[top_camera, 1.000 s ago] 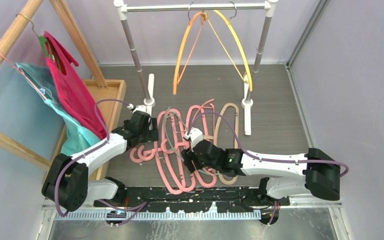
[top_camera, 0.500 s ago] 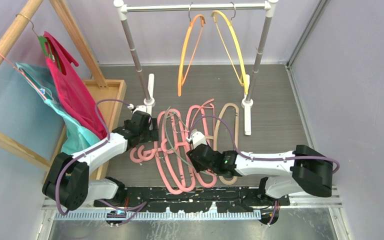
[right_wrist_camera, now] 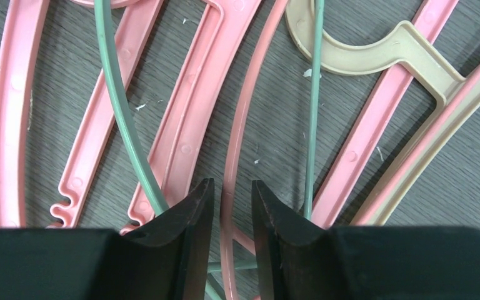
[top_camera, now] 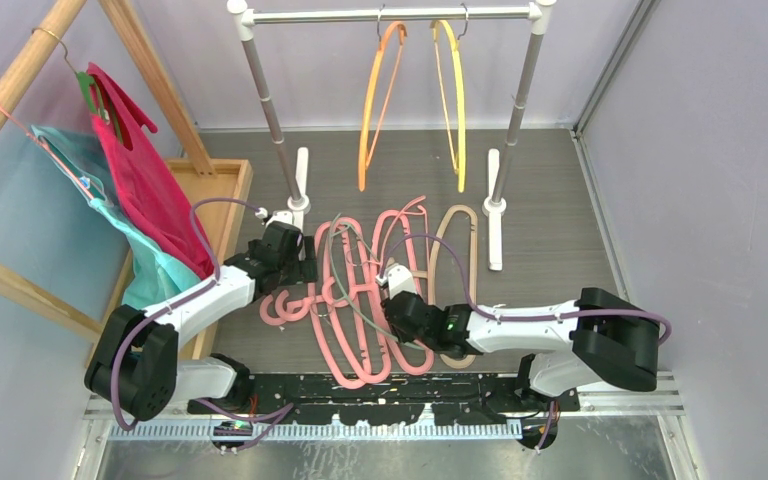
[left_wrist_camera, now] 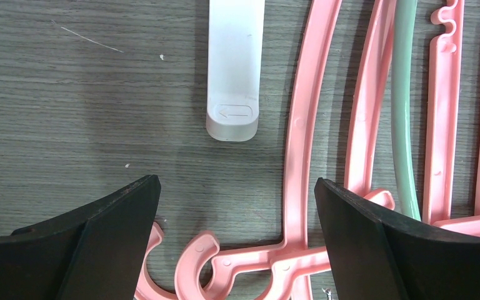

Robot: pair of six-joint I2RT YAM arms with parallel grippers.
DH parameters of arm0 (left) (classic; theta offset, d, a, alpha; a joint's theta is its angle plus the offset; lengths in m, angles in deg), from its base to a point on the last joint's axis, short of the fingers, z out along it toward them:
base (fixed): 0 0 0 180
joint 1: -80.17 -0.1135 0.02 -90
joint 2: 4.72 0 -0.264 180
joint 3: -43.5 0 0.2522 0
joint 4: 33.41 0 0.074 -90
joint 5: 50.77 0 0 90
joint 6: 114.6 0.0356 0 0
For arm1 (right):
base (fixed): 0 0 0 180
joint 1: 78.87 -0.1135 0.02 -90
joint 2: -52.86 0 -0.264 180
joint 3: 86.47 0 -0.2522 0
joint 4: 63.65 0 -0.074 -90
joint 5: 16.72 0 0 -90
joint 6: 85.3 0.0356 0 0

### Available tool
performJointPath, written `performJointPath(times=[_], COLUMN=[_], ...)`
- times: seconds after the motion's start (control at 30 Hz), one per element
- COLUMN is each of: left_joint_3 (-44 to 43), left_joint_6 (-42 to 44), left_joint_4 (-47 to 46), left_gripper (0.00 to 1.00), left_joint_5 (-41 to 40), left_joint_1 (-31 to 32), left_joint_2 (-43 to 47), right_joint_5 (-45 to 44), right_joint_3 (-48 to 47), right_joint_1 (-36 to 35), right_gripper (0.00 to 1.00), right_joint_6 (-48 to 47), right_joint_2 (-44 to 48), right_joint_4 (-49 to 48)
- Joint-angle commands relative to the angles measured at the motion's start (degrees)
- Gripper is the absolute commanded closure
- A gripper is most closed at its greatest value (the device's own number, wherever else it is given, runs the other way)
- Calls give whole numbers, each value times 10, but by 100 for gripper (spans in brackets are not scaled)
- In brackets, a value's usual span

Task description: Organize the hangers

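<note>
Astride pink hanger [right_wrist_camera: 228, 144] (wrist view only): right hand [right_wrist_camera: 232, 184], barely parted; left hand [left_wrist_camera: 236, 181] agape.

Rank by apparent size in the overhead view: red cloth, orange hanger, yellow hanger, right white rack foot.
1. red cloth.
2. orange hanger and yellow hanger, too alike to rank.
3. white rack foot, though it lies farther from the camera.

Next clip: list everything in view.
metal rail stand: 1, grey, far side
thin orange hanger: 1, orange, on stand
thin yellow hanger: 1, yellow, on stand
thick pink plastic hangers: several, pink, piled on table
beige plastic hanger: 1, beige, pile's right
thin grey-green hanger: 1, grey-green, across pile
wooden tray: 1, tan, left
cloth-draped hangers: 2, red and teal, wooden frame
left tool: 1, black, open
right tool: 1, black, barely parted astride pink hanger
</note>
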Motion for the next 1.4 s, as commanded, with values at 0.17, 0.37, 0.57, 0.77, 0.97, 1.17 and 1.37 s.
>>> performJointPath(times=[0.17,0.37,0.57,0.77,0.97,1.17,1.37], left_joint_3=[2,3,4,5,7,7,11], left_joint_6=[-4,-5,-6,-11,-11,-9,-17], left_joint_4=[-24,-23,-23,-28,-29,-27,-28], left_gripper=[2,2,2,2,2,2,2], left_joint_5=[-9,-8,-9,-7,-10,-13,-22], left_joint_1=[2,2,2,2,2,2,2], left_joint_2=[16,23,25,18,20,18,24], right_joint_5=[3,-16,-8,86,129,36,-8], right_joint_3=[14,7,-19,-62,-79,-96,-124], right_joint_1=[2,2,4,4,-9,-32,-40], right_gripper=[84,99,99,99,99,99,99], right_joint_6=[20,36,41,48,53,26,-9], right_joint_2=[-21,72,215,231,201,234,246], right_joint_4=[-46,-19,10,-3,-59,-100,-134])
